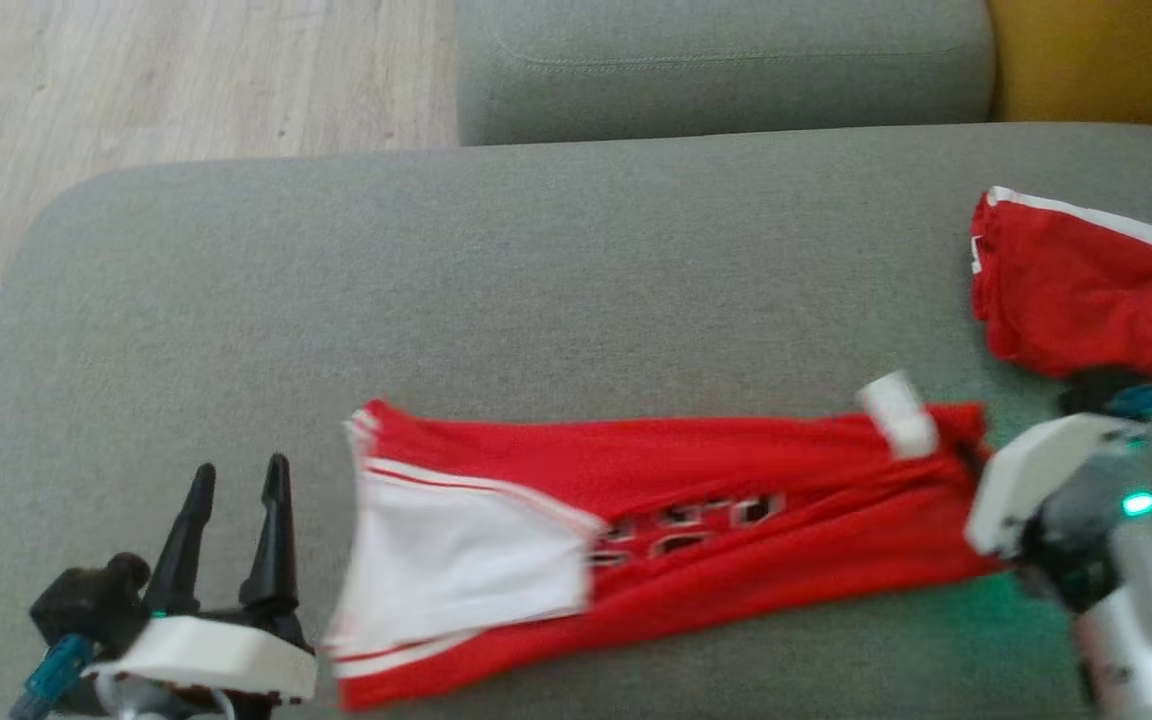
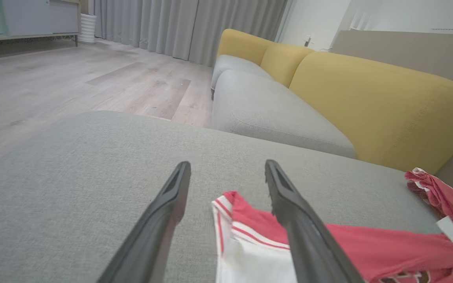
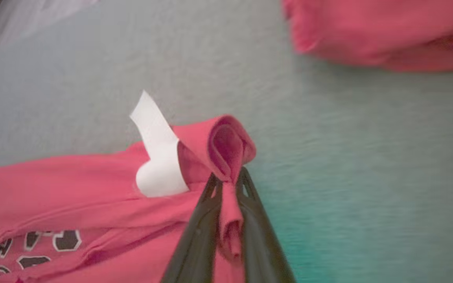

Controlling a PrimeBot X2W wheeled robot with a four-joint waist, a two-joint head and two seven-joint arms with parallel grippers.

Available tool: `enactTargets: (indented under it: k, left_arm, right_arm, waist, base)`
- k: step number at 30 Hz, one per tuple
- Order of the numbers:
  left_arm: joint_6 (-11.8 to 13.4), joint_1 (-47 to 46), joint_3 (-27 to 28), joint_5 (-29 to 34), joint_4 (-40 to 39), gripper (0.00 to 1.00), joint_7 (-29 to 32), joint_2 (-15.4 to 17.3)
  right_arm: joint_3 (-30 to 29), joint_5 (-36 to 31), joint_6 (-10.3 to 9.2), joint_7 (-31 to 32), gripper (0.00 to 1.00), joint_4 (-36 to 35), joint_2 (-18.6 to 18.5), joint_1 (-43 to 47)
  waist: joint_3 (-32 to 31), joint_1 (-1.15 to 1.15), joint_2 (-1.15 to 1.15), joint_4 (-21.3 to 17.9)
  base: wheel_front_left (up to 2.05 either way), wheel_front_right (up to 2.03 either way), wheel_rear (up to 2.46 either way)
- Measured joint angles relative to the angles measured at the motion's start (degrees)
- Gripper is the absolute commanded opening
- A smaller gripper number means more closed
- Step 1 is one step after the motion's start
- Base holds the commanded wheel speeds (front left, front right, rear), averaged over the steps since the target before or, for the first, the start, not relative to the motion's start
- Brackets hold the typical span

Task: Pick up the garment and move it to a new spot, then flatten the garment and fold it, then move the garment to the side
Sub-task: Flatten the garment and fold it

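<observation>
- Left claw [image 1: 241, 466]: released, fingers spread, just beside the jersey's white end.
- Long red-and-white fabric jersey [image 1: 736, 460]: lies stretched across the grey upholstered sofa seat [image 1: 536, 280].
- Right claw [image 3: 226, 181]: clenched on the jersey's red edge.
- Second red cloth bundle [image 1: 1076, 290]: farther back, apparently folded; view blurred.

Cushion [image 1: 536, 280] open past garment [image 1: 736, 460]; bundle [image 1: 1076, 290] R

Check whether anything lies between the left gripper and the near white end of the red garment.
Nothing visible does. The left gripper stands open beside the garment; only bare grey cushion lies between them.
</observation>
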Motion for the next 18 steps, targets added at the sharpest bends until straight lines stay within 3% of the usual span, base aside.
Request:
enactTargets:
  k: [4, 9, 18]
  left_arm:
    - [-0.45, 0.05, 0.0, 0.22, 0.42, 1.0, 0.0, -0.66]
    - [-0.94, 0.12, 0.08, 0.22, 0.7, 1.0, 0.0, -0.71]
    - [-0.92, 0.63, 0.54, 0.23, 1.31, 1.0, 0.0, -0.8]
  right_arm:
    - [-2.12, -2.1, 0.0, -0.16, 0.0, -2.32, -4.74, -0.19]
    - [-1.07, -1.15, 0.0, 2.4, 0.0, -6.61, -5.57, -0.05]
    - [1.98, 20.5, 0.0, 9.13, 0.0, -21.6, -0.09, 3.31]
  waist:
    - [-0.68, 0.0, 0.0, -0.45]
    - [-1.31, 0.0, 0.0, -0.63]
    - [-2.63, 0.0, 0.0, 0.3]
  base:
    - [0.0, 0.0, 0.0]
    - [0.0, 0.0, 0.0]
    - [0.0, 0.0, 0.0]
